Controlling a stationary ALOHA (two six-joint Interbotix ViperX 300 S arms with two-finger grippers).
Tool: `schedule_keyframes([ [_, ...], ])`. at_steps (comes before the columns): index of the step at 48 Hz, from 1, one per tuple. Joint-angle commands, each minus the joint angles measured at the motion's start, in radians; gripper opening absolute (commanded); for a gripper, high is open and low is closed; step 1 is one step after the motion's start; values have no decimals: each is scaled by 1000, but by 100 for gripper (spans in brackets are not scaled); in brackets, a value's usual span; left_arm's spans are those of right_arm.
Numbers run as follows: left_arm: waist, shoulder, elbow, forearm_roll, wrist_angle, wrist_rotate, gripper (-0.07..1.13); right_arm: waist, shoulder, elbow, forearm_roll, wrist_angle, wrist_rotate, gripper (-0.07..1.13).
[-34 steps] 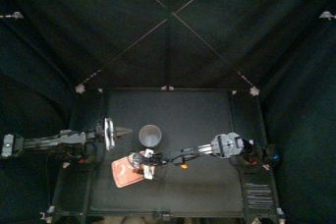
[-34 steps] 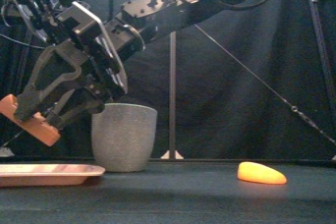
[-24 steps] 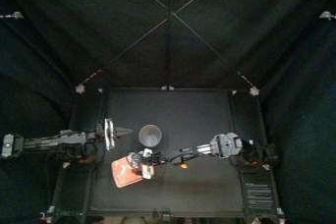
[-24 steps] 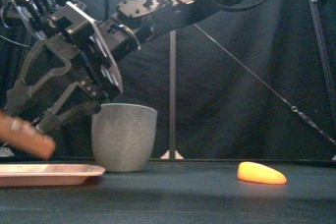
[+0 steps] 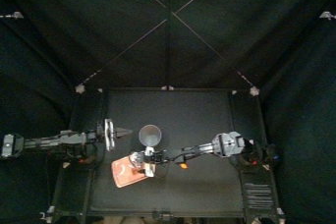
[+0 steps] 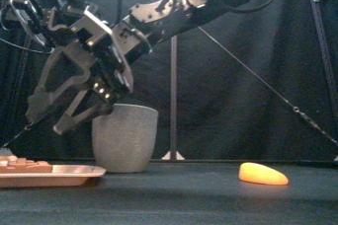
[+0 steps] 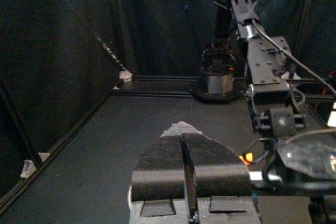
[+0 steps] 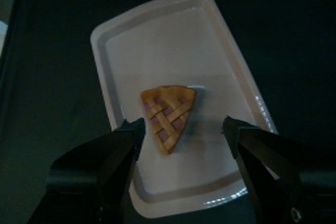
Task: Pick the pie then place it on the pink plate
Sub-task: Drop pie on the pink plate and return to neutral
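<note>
Tall grey speckled cup, orange toy well apart

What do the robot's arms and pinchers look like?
Both arms, the left arm and the right arm, are black and built from jointed sections. Thin black cables run along the right one. Each ends in a gripper with two flat jaws: the left gripper looks dark grey, the right gripper black with rounded tips. A pale cross-plate sits behind the left jaws.

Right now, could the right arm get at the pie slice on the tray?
Probably yes: the right gripper hangs open directly above the pie slice on the pink tray, nothing between.
</note>
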Motion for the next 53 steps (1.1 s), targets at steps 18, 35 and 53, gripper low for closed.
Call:
schedule_keyframes([
  [18, 3, 3, -12, -2, -9, -2, 2, -2, -377, 439, 2, -331, 0, 96],
  [35, 2, 3, -14, -3, -9, -3, 2, -15, -581, 689, 29, -385, 0, 96],
  [53, -6, 2, -2, -5, 0, -3, 2, -84, -756, 857, 46, -379, 2, 96],
])
